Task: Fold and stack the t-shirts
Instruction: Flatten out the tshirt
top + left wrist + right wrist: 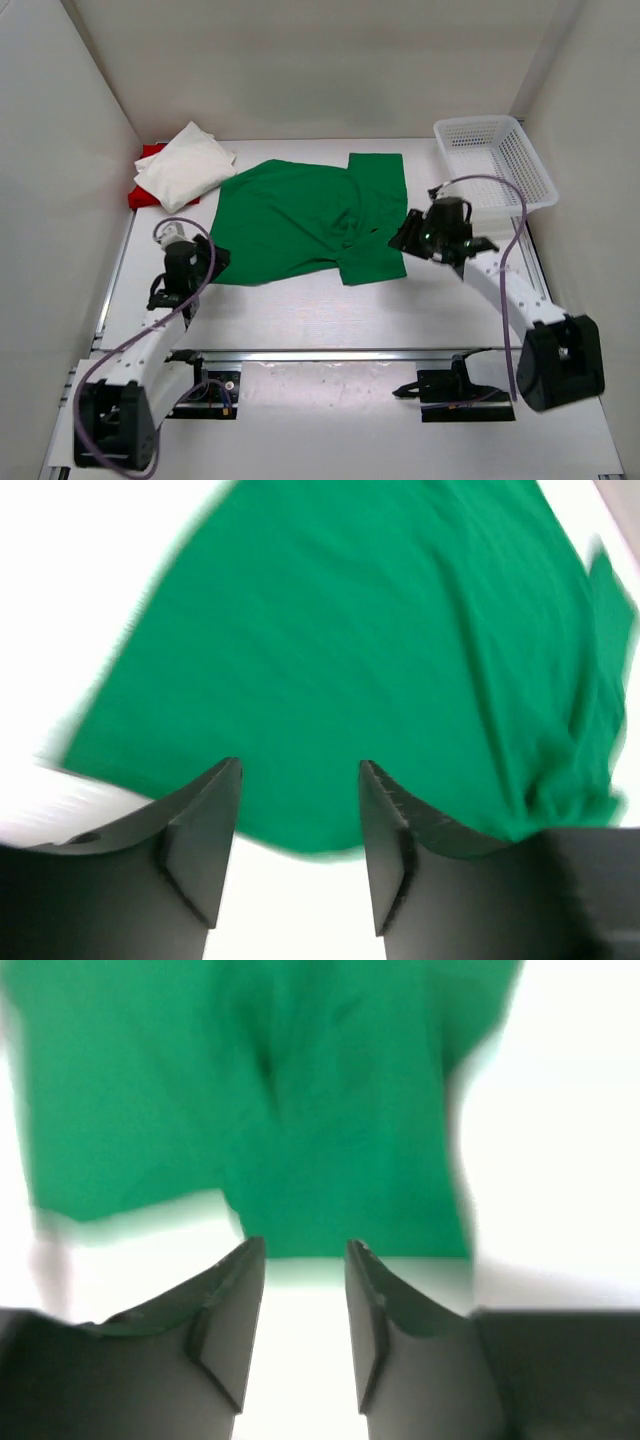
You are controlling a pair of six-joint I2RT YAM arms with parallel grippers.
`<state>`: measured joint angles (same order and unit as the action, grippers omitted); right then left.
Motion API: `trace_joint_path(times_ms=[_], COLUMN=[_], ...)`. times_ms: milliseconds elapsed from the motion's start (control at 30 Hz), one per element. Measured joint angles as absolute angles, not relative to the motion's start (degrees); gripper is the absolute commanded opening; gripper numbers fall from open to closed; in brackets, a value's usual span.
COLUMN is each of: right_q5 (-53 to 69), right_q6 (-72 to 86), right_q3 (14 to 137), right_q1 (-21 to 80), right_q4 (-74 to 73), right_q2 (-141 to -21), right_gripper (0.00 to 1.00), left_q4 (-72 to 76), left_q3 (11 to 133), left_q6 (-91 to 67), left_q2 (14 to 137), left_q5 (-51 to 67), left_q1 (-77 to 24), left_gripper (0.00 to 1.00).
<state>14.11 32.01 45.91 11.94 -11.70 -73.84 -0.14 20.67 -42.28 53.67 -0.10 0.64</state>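
three soft cloth shirts, one mesh basket, two grippers. green shirt (300,220): matte and creased, spread mostly flat, one end bunched and folded over; it lies between the two grippers. white shirt (185,165): a puffy folded pad resting on the folded red shirt (148,153), both beyond the left gripper (300,770). white plastic basket (480,122): rectangular, beyond the right gripper (305,1248). left gripper: dark fingers well apart, holding nothing, hem just ahead. right gripper: fingers narrowly apart, empty, cloth edge just ahead; view blurred.
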Motion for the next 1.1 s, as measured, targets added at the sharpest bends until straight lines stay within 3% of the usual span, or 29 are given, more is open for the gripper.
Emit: trace_joint_path(times_ms=[33, 100, 167, 200, 233, 300, 533, 767, 1100], right_q5=[13.56, 11.62, 10.74, 9.89, 8.64, 5.45, -11.2, -27.9, -29.45], right_q6=[31.81, 31.75, 32.34, 32.42, 32.8, 32.12, 34.94, 39.86, 44.56], right_q3=[46.09, 40.73, 39.77, 40.05, 40.97, 44.56, 55.09, 69.69, 72.58], right_q1=[13.93, 19.94, 26.09, 29.43, 32.25, 37.43, 44.64, 46.02, 45.74], right_q4=[-16.91, -10.26, -4.95, -1.96, -0.03, 2.15, 9.3, -3.27, -5.19], right_q2=[-71.64, -68.38, -69.56, -70.7, -71.94, -74.52, -83.9, -100.73, -103.74], right_gripper=[0.37, 0.41, 0.58, 0.94, 0.99, 0.99, 0.99, 0.99, 0.99], left_q4=[-1.39, -3.33, -4.12, -4.21, -3.57, -1.89, -5.69, -12.19, -16.36], left_q3=[20.71, 21.96, 25.82, 29.04, 32.67, 37.3, 43.31, 47.75, 58.46], left_q6=[-41.82, -41.01, -40.23, -39.88, -39.75, -39.44, -37.69, -34.28, -29.28], left_q2=[52.23, 50.17, 52.47, 55.35, 59.24, 65.36, 78.13, 86.98, 93.58], left_q5=[-1.48, -5.52, -9.19, -10.39, -10.59, -10.57, -21.12, -41.19, -54.3], left_q1=[-2.52, -14.48, -26.5, -31.53, -34.89, -36.97, -40.66, -45.63, -49.5], left_gripper=[0.63, 0.69, 0.73, 0.73, 0.76, 0.99, 0.99, 0.99, 0.99])
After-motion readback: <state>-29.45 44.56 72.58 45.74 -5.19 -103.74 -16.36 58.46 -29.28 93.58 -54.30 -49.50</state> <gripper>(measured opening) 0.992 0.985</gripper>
